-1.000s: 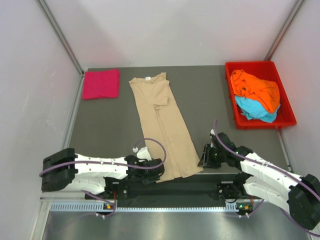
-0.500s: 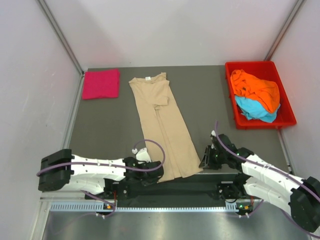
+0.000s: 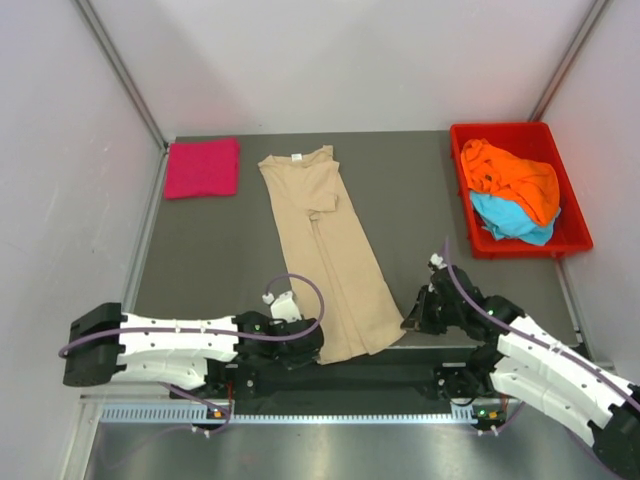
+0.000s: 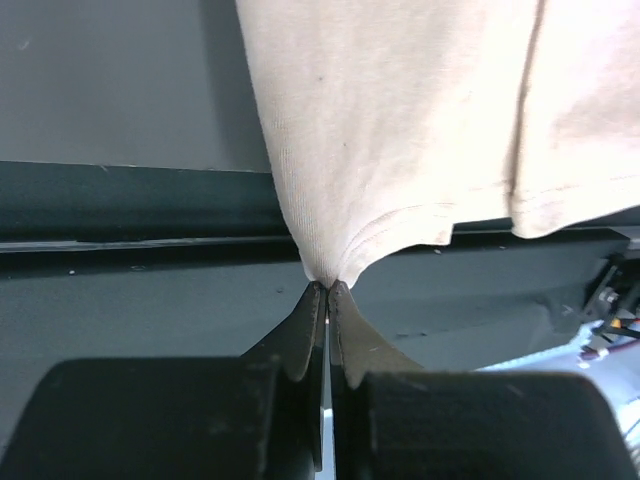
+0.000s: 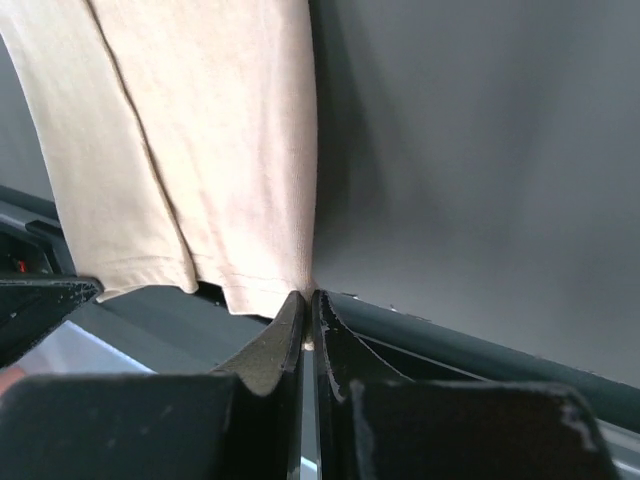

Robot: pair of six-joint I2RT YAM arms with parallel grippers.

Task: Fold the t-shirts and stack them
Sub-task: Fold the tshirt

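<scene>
A beige t-shirt (image 3: pixel 325 250) lies folded into a long narrow strip down the middle of the grey table, neck label at the far end. My left gripper (image 4: pixel 328 288) is shut on the near left corner of its hem (image 4: pixel 330 262). My right gripper (image 5: pixel 308 298) is shut on the near right corner of the same hem (image 5: pixel 285 285). In the top view the left gripper (image 3: pixel 316 343) and right gripper (image 3: pixel 408 322) flank the shirt's near end. A folded magenta-pink t-shirt (image 3: pixel 203 167) lies at the far left. Orange (image 3: pixel 515 175) and light blue (image 3: pixel 512 220) t-shirts are heaped in the tray.
A red plastic tray (image 3: pixel 572 215) stands at the far right of the table. The dark near edge of the table (image 4: pixel 150 200) runs just under the shirt's hem. White walls close in the table on the left, back and right.
Both grippers have closed from partly open onto the beige shirt's near hem corners. Both grippers rose a little.
</scene>
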